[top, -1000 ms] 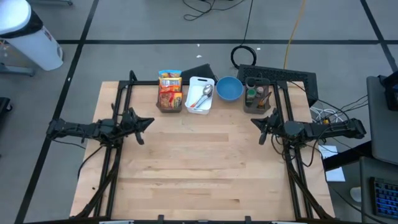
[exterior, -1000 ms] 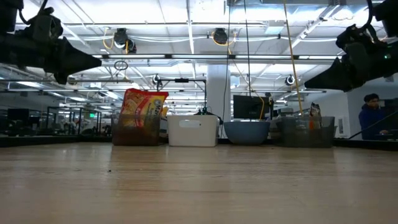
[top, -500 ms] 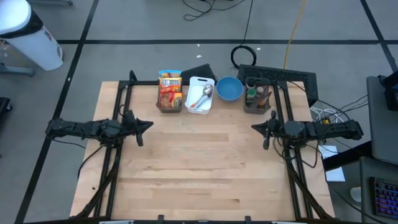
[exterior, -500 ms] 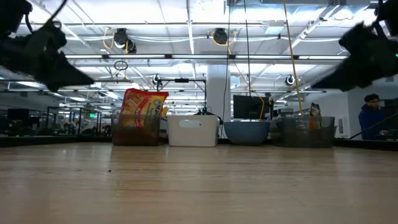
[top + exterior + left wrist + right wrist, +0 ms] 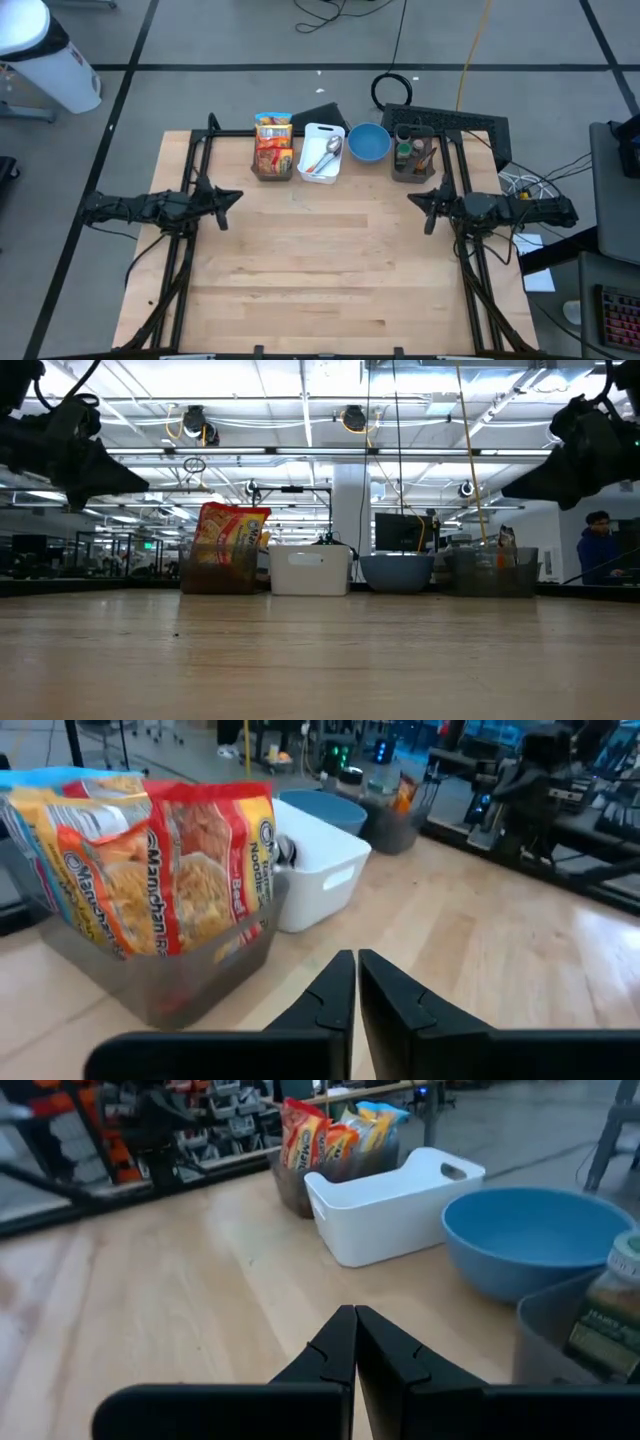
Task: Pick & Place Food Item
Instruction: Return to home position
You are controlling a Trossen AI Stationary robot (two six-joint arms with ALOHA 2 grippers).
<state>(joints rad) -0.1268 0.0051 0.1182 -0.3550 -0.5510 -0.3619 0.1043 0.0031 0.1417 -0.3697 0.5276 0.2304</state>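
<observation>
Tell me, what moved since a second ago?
The left end effector and the right end effector each drew back slightly toward its own side. Both are shut and empty. The noodle packs, white bin and blue bowl stayed put.

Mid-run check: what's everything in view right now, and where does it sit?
table: one, light wood, under everything.
left black bin: one, dark, far edge, leftmost of the row.
noodle packs: at least two, red and yellow, standing in the left black bin.
white bin: one, white, next along.
spoon: at least one, pale, in the white bin.
bowl: one, blue, right of the white bin.
right black bin: one, dark, rightmost, holding spice items.
person: one, beyond the table.
left gripper: shut, empty, left side.
right gripper: shut, empty, right side.
</observation>
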